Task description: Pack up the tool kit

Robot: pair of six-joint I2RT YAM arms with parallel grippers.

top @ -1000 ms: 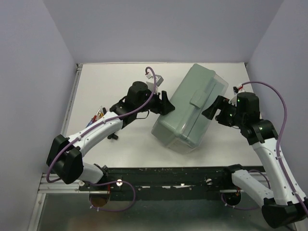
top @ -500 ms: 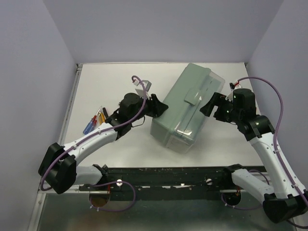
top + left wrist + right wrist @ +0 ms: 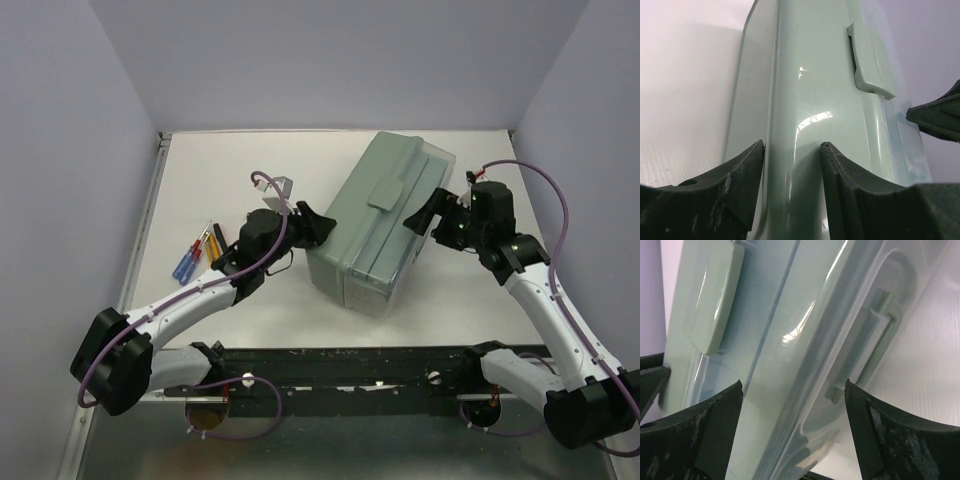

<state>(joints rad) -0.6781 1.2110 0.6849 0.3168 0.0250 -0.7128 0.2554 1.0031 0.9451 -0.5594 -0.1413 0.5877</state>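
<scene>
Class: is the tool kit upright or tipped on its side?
Tipped on its side: on the tool kit, the latch faces up, the lid handle sideways.

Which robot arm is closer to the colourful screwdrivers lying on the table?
Left. The left fingers sit at the tool kit's left end, just right of the screwdrivers. The right fingers are on the tool kit's other side, much farther away.

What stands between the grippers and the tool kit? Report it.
Nothing visible. The left gripper and right gripper straddle the tool kit from opposite sides. The screwdrivers lie off to the left, clear of both.
</scene>
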